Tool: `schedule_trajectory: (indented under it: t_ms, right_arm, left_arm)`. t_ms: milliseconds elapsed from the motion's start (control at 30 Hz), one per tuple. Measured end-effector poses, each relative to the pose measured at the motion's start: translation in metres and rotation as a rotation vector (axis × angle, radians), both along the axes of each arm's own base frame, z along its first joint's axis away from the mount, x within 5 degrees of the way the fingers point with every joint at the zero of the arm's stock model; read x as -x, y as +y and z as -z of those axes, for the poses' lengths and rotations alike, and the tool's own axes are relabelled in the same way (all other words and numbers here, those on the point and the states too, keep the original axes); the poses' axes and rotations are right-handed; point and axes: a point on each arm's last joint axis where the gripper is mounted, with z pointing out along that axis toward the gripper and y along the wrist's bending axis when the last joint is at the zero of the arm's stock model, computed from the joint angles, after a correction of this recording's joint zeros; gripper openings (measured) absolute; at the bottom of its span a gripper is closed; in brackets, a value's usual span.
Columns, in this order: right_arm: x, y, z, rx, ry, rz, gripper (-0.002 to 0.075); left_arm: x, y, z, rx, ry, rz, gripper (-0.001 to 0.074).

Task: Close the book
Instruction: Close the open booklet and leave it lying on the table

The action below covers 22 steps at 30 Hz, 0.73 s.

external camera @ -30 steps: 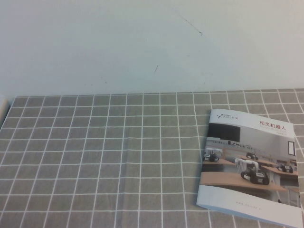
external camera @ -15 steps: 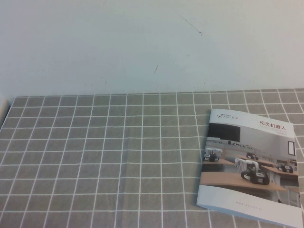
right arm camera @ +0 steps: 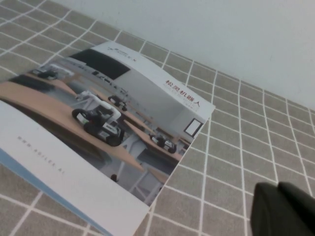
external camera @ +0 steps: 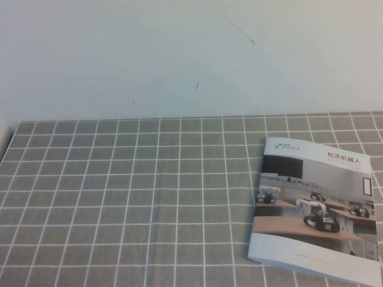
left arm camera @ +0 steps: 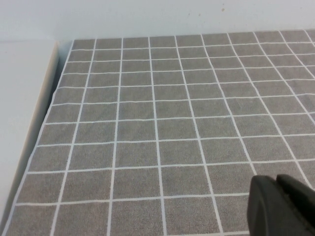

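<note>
Cloth (external camera: 119, 197) in grey with a white grid covers the surface, and a plain pale wall (external camera: 179, 54) rises behind it. One book (external camera: 317, 209) lies flat on the near right part of the surface. Its front cover faces up, showing a photo of small wheeled robots on wooden benches, a line of Chinese characters at the top and a white band along the near edge. Its spine side points toward the middle of the surface. No page stands up and no spread is showing, so I judge the book to be closed already and the task's one step done. Neither of my arms reaches into the high view. In the left wrist view, my left hand (left arm camera: 283, 206) shows only as a dark corner low over bare cloth, on the right side of the view, away from a pale raised ledge (left arm camera: 24, 123), well apart from the book. I cannot tell how far it is open, and nothing is visible in its hold. In the right wrist view, my right hand (right arm camera: 283, 209) is likewise a dark corner above the cloth, beside the book (right arm camera: 98, 118) and not touching it. Again I cannot tell its opening, and I see nothing held. The next move, as I judge it, calls for no more contact. Both hands should keep clear so the cover lies undisturbed. If the cover lifted, a light press from the right hand would settle it.
</note>
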Motion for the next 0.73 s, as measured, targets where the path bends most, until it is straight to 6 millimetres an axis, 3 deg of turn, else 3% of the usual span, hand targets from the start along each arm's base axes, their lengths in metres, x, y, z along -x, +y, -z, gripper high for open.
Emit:
schedule_trajectory:
  t_ms: [200,400,733]
  right_arm:
    - [0.0,-0.001,0.001,-0.04,0.011,0.029,-0.0003]
    - [0.001,-0.011,0.003,-0.147,0.047,0.17,-0.0003]
    - [0.001,-0.012,0.002,-0.174,0.05,0.189,-0.0003]
  left_arm:
    - [0.0,0.0,0.0,0.0,0.001,0.0,-0.0004]
    - [0.0,0.0,0.0,-0.002,0.002,0.0,-0.0004]
    - [0.0,0.0,0.0,-0.002,0.002,0.0,-0.0004]
